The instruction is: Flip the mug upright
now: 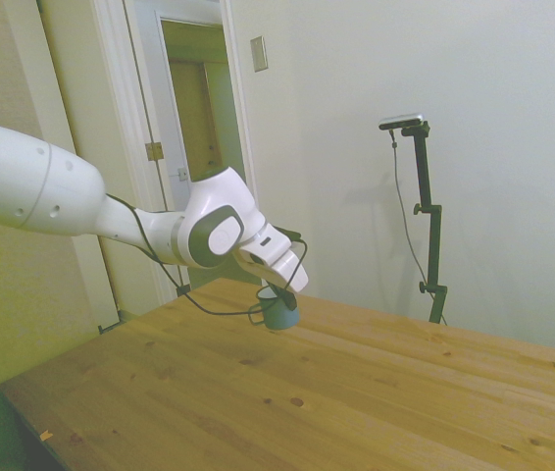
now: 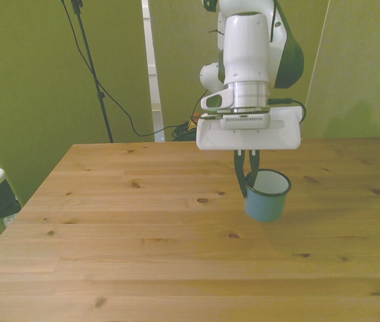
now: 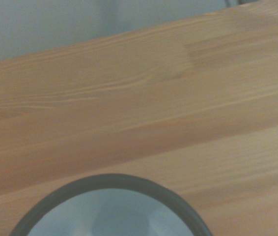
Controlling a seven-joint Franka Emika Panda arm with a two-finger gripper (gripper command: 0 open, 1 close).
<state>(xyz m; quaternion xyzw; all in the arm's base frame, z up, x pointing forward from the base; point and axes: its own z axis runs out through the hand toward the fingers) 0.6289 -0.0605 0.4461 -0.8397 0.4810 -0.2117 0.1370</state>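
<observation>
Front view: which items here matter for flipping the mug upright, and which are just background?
Job:
- mug, mouth up, pinched at its rim
- gripper, shut on the mug
- table, under the mug

Background:
- black stand
- stand's cable
</observation>
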